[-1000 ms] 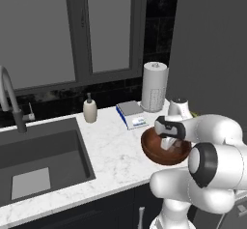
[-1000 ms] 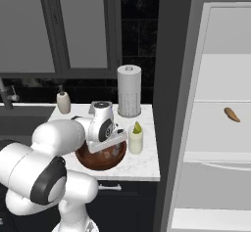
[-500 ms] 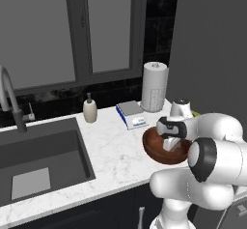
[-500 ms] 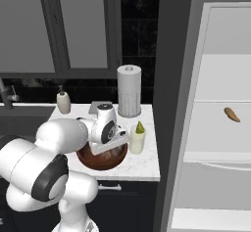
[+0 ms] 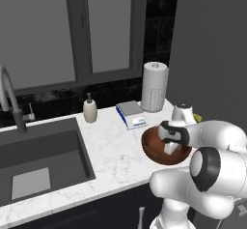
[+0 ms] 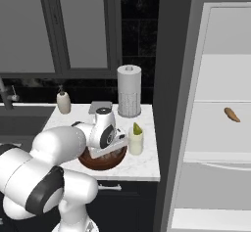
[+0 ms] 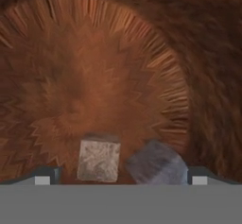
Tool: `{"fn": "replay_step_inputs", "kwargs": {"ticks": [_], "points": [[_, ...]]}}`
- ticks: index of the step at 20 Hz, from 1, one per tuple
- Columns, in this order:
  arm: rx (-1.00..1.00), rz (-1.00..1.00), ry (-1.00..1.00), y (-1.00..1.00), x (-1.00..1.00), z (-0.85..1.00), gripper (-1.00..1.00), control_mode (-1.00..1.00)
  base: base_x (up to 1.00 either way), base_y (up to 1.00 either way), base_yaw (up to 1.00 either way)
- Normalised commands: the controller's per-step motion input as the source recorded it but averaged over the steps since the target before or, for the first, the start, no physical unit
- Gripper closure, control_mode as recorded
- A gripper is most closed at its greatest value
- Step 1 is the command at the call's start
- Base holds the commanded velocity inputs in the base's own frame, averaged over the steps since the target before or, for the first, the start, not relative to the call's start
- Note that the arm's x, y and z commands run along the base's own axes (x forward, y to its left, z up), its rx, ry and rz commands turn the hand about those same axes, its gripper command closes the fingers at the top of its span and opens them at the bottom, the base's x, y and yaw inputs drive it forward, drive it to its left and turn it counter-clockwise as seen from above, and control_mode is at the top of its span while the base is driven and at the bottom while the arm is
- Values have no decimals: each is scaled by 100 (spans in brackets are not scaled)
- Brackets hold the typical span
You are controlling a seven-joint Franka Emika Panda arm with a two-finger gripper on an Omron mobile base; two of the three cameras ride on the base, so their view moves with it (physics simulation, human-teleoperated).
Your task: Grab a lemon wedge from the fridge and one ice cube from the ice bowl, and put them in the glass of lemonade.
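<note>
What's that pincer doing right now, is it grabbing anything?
Pincer: open, holding nothing, down inside the ice bowl with two ice cubes between its fingertips.

White marble table carries the ice bowl near its front edge; the glass of lemonade just beside it; paper towel roll, soap bottle and scale behind.
</note>
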Motion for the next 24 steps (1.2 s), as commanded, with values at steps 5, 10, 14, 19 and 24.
{"fn": "replay_step_inputs", "kwargs": {"ticks": [5, 10, 14, 19, 24], "points": [[0, 0, -8, 18, -5, -32, -100, -100, 0, 0, 0], [-2, 0, -6, 4, 0, -25, -100, -100, 0, 0, 0], [0, 0, -2, 0, -9, -27, -100, -100, 0, 0, 0], [0, 0, -3, 0, -45, -6, -100, -100, 0, 0, 0], [0, 0, -2, 7, -51, -11, -100, -100, 0, 0, 0]]}}
